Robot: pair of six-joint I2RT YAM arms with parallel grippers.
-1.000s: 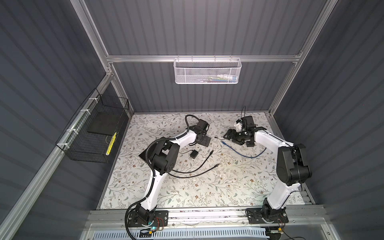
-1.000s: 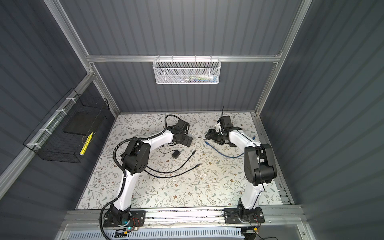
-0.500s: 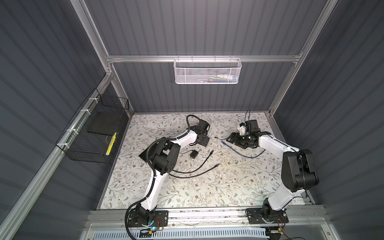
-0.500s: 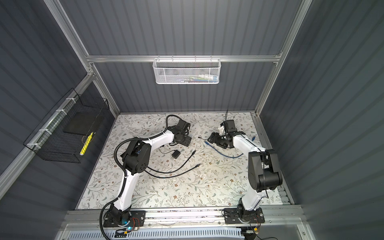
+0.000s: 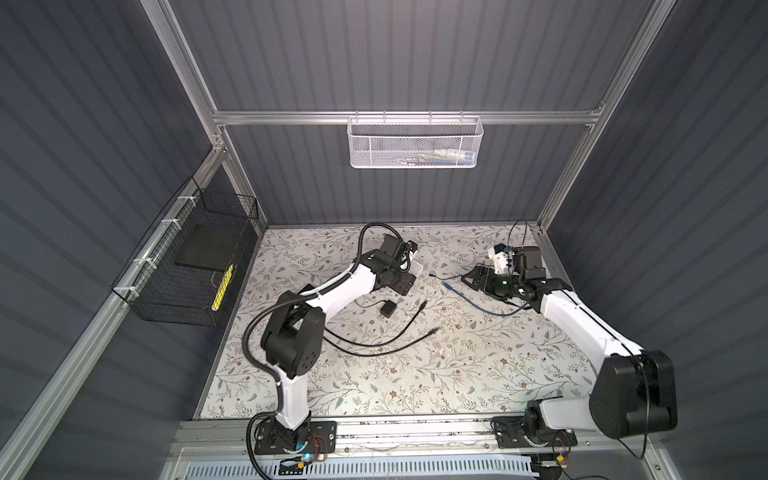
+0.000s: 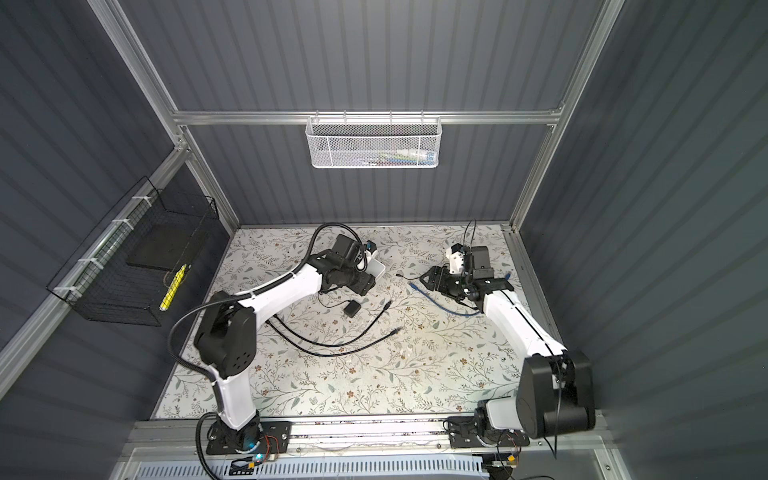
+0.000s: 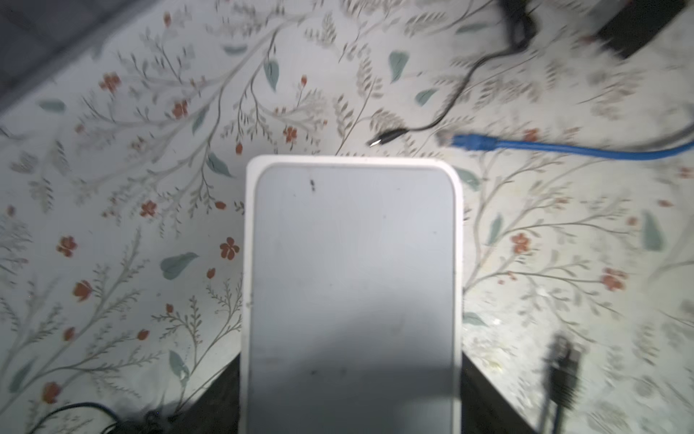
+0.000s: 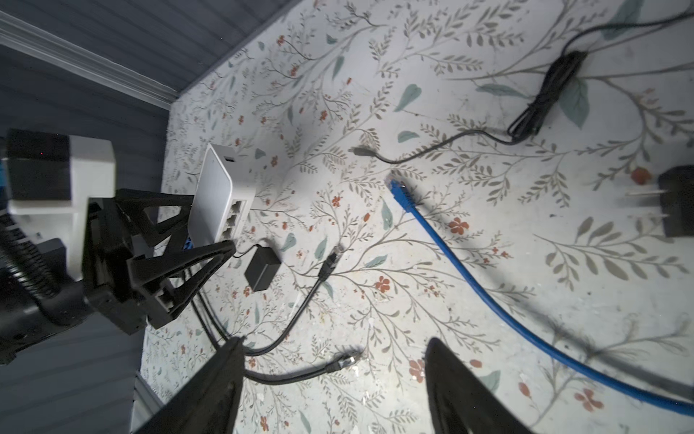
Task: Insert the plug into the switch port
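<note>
My left gripper (image 5: 412, 271) (image 6: 372, 272) is shut on the white switch (image 7: 351, 263), with a dark finger (image 7: 484, 394) against each long side. In the right wrist view the switch (image 8: 216, 188) sits tilted between those fingers, and its row of ports (image 8: 234, 218) faces the middle of the table. The blue cable's plug (image 8: 400, 191) (image 5: 448, 286) (image 6: 413, 285) (image 7: 465, 142) lies loose on the floral table. Just right of it, my right gripper (image 5: 473, 279) (image 6: 432, 278) (image 8: 334, 345) hovers well above the table, open and holding nothing.
Two black cables end in plugs (image 8: 330, 259) (image 8: 347, 360) on the table near a small black adapter (image 5: 387, 309) (image 8: 263, 268). A thin black lead (image 8: 362, 151), a coiled bundle (image 8: 544, 97) and a pronged adapter (image 8: 676, 203) lie nearby. The left wall carries a black wire basket (image 5: 187, 266).
The left jaws have closed onto the switch. The right gripper has drawn back slightly to the right, still open.
</note>
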